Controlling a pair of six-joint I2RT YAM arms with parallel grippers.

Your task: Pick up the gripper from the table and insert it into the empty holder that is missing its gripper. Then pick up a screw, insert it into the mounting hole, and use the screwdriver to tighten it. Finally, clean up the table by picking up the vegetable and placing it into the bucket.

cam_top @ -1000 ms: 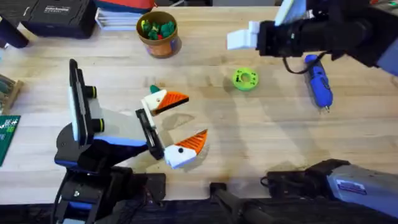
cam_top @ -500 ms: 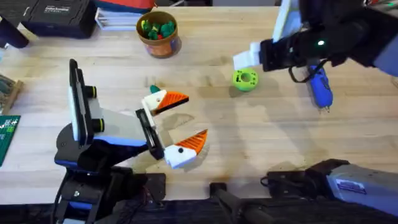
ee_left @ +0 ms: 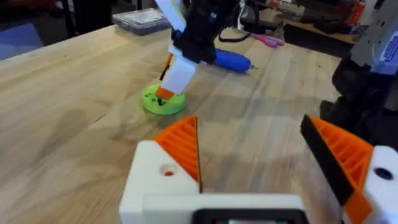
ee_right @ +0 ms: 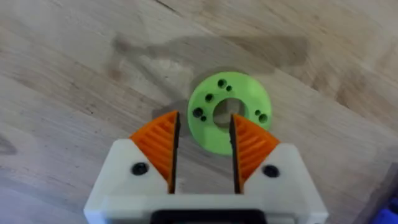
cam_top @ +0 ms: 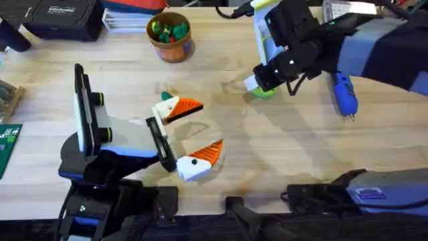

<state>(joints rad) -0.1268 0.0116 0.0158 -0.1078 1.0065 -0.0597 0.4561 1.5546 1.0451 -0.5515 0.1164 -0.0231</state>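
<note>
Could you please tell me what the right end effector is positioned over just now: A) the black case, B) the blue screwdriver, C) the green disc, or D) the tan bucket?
C: the right end effector hangs directly above the green disc, its open orange pads straddling the disc's near edge.

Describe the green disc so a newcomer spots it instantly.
On the wooden table, look left of the blue screwdriver, directly under the right gripper. The green disc lies flat there: bright lime, round, with a centre hole ringed by small holes.
</note>
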